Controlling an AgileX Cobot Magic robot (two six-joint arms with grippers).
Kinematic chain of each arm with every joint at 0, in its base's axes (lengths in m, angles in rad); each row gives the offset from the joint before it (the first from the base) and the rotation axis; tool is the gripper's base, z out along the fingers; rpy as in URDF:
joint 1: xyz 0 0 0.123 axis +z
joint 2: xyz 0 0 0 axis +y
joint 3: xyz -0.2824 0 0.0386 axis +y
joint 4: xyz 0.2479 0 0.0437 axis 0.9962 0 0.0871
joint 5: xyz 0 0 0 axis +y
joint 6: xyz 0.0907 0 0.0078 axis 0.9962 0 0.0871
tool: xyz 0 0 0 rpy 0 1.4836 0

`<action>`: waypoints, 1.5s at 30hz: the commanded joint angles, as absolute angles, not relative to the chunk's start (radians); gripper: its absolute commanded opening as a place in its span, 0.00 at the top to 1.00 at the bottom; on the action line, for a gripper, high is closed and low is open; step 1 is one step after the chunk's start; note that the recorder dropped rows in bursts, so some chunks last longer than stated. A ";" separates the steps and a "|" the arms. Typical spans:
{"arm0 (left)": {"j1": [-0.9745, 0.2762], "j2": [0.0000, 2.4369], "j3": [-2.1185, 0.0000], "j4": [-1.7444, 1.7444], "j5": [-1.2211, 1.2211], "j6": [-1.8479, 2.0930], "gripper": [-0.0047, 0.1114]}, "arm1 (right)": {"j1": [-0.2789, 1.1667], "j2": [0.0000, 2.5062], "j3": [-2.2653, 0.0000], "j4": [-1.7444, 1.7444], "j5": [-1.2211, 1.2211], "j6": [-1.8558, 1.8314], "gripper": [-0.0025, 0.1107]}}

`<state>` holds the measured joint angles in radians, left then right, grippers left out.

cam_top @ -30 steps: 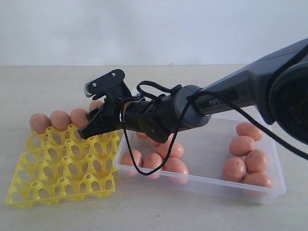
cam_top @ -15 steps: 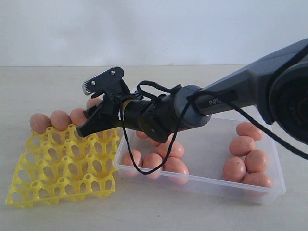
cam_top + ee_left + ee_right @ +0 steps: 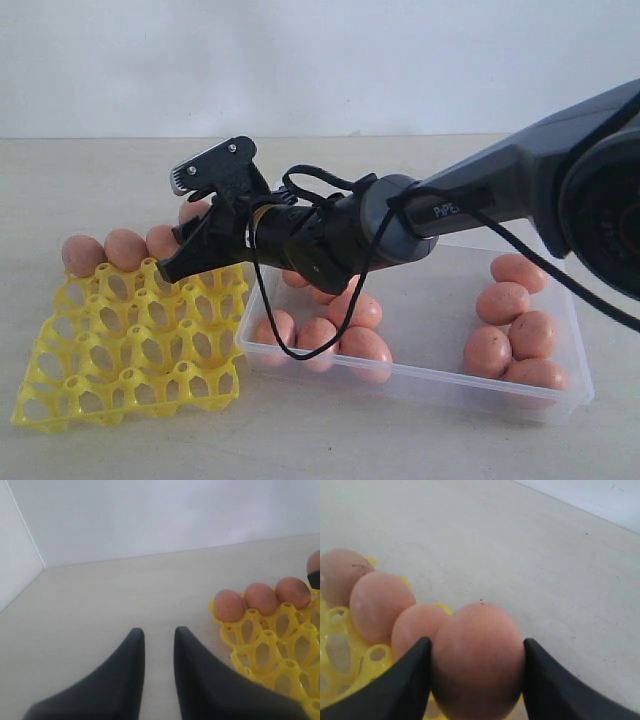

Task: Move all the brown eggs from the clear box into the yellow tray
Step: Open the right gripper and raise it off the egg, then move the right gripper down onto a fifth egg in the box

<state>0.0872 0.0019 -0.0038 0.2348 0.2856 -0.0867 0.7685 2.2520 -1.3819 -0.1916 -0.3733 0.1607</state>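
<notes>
Three brown eggs [image 3: 125, 248] sit in the back row of the yellow tray [image 3: 120, 350]. My right gripper [image 3: 190, 225] reaches across to that row's right end and is shut on a fourth brown egg [image 3: 477, 660], held just over the tray beside the third egg. Its black fingers [image 3: 405, 680] press both sides of the egg. The clear box [image 3: 420, 385] holds more brown eggs, one cluster at its left [image 3: 320, 335] and one at its right [image 3: 510, 335]. My left gripper [image 3: 159, 635] hangs open and empty over bare table beside the yellow tray [image 3: 270, 650]; the exterior view does not show it.
The tray's right edge and the box's left wall nearly touch under my right arm [image 3: 450, 210]. A black cable [image 3: 270, 330] loops down from the wrist over the box's left eggs. A pale wall [image 3: 320, 60] stands behind the beige table.
My right gripper has shifted slightly left and up with the egg in it. Nothing else has moved.
</notes>
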 commanded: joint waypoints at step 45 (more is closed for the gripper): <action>0.089 0.000 0.000 0.233 0.283 -0.089 0.77 | 0.718 1.719 -1.128 -0.270 0.624 -0.033 0.47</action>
<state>0.0872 0.0019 -0.0038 0.2348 0.2856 -0.0867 0.7190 1.7256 -1.1433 -0.2608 0.6041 0.0056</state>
